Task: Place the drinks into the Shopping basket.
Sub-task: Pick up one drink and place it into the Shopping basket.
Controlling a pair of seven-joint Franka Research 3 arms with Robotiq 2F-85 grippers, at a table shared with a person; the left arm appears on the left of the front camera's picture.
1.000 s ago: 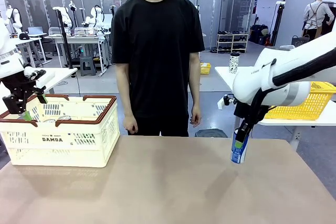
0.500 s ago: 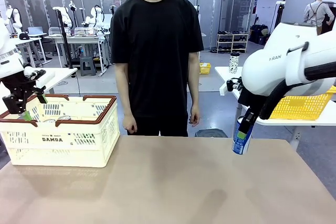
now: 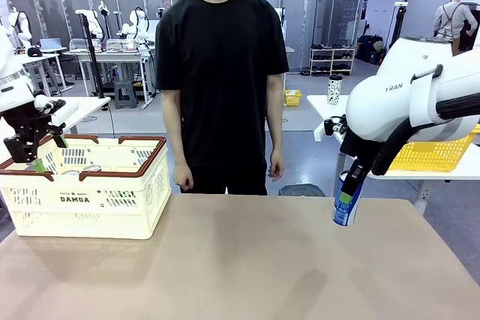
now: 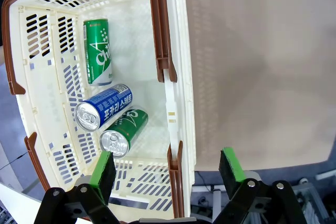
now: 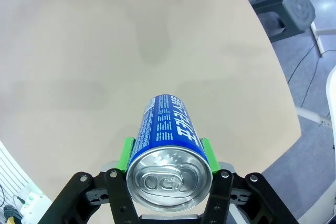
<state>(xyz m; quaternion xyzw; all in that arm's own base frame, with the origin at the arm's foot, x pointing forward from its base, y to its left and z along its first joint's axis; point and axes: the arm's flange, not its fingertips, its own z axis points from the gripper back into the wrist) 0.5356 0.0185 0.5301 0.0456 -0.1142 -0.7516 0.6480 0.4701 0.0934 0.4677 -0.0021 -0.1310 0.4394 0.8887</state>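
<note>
"DAMDA" label (image 3: pixel 74 199) on Shopping basket (image 3: pixel 142 200)

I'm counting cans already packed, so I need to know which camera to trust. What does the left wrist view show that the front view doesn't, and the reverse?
Left wrist view alone: three cans lying on the Shopping basket floor, two green cans and one blue can, below the open left end effector.

Front view alone: the right end effector shut on another blue can, held off the table, and a person standing at the far side.

Shared: the basket and the tan table.
</note>
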